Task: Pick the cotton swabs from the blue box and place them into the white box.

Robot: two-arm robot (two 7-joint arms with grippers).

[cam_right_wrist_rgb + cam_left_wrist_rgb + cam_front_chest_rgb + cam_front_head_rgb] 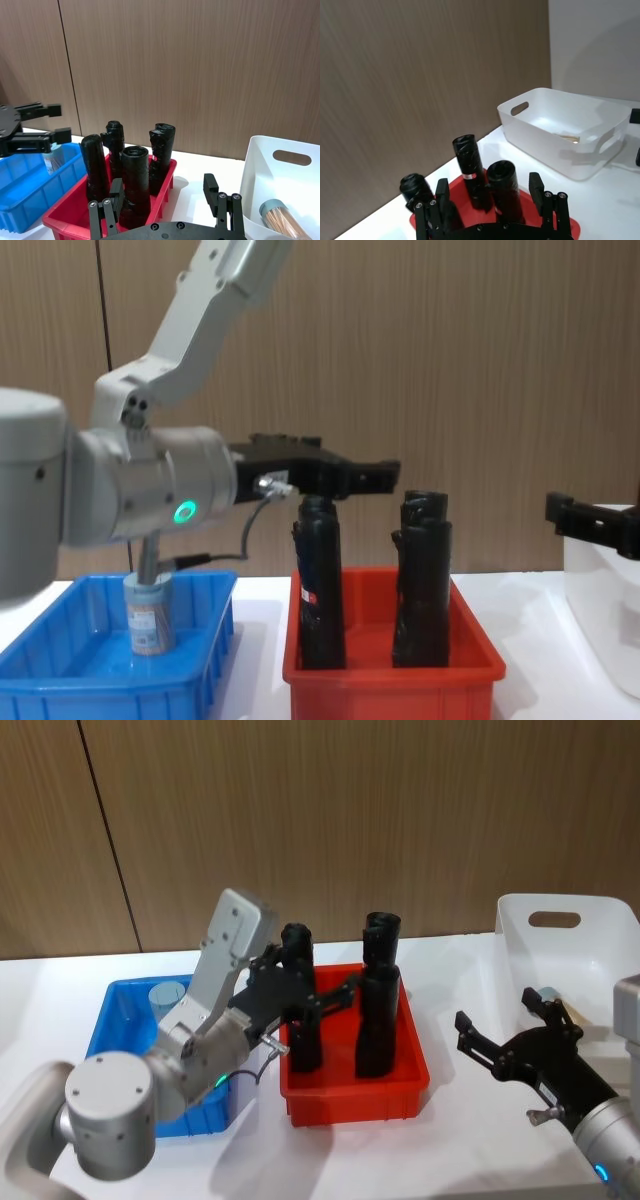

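Note:
One cotton swabs jar (165, 996) stands upright in the blue box (120, 1020) at the left; the chest view shows the same jar (148, 614) in the blue box (60, 665). Another jar (280, 218) lies inside the white box (260, 165) on the right, also visible in the head view (549, 996). My left gripper (315, 985) hangs open and empty above the red bin, right of the blue box. My right gripper (495, 1010) is open and empty, just left of the white box (600, 935).
A red bin (355, 1090) holding several tall black cylinders (378, 1010) sits between the two boxes, directly under the left gripper's fingers (441, 192). A wooden wall closes off the back. White table shows in front of the red bin.

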